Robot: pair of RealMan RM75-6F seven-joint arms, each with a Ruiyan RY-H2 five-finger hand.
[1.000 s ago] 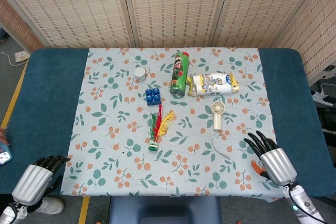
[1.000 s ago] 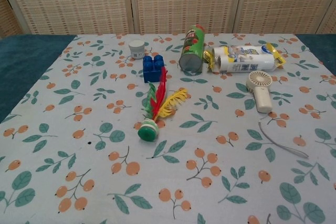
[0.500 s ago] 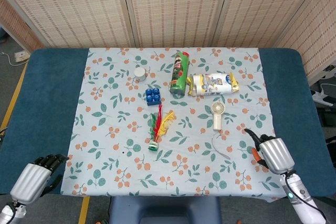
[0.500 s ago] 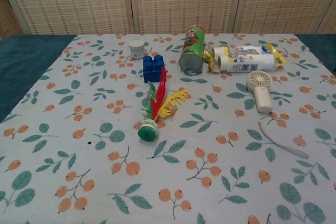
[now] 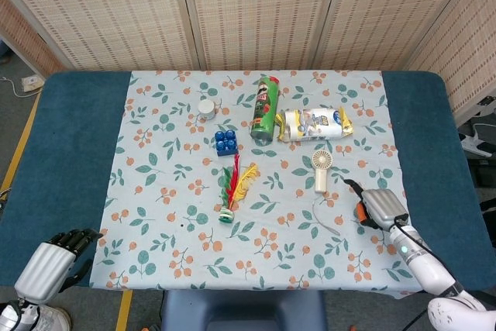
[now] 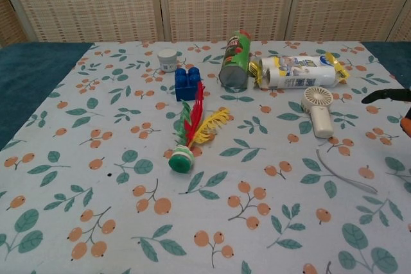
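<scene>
So the closest thing to my right hand (image 5: pixel 378 207) is the little white handheld fan (image 5: pixel 321 170), which is lying flat on the floral tablecloth (image 5: pixel 155 191) with its round head pointing toward the far side. It's sitting just in front of the yellow-and-white snack bag (image 5: pixel 314 124), and its thin grey strap (image 5: pixel 326 218) is trailing across the cloth on the near side.

My right hand is hovering over the right part of the cloth, near the fan's handle but not touching it. One dark finger is poking out toward the fan; I'm not seeing anything in the hand, but I can't tell how the rest of the fingers lie. In the chest view a dark finger and an orange part of the hand are peeking in from the right edge.

My left hand (image 5: pixel 53 264) is sitting way down at the near left corner, off the cloth over the blue table (image 5: pixel 70 153), fingers curled in and holding nothing.

Further out, the green chip can (image 5: pixel 264 108) is lying on its side touching the snack bag. The blue building block (image 5: pixel 225 142) is just left of it, with the small white jar (image 5: pixel 206 108) beyond that. The feather shuttlecock (image 5: pixel 231 191) is lying mid-cloth, green base toward me.
</scene>
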